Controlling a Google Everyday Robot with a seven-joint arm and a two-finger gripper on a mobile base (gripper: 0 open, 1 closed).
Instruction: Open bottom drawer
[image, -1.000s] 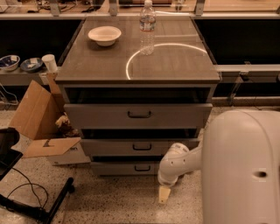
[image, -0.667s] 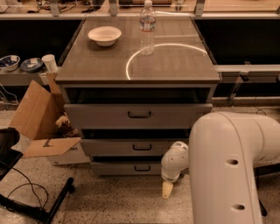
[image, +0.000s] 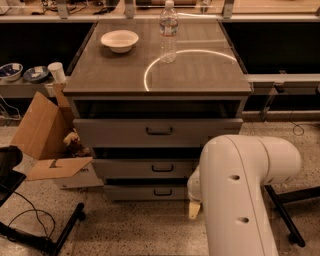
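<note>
Gripper (image: 194, 210) low, by bottom drawer (image: 131, 192) rt end; prob. not touching.

Before the flat grey bottom drawer (image: 135, 193), the speckled floor (image: 140, 225) gives open passage to its dark bar handle (image: 162, 192). At the drawer's right end the bulky white robot arm (image: 240, 195) blocks the way, with the gripper (image: 194, 210) low beside that corner. Left of the drawer stand an open brown cardboard box (image: 42, 135) and a black stand leg (image: 67, 227).
</note>
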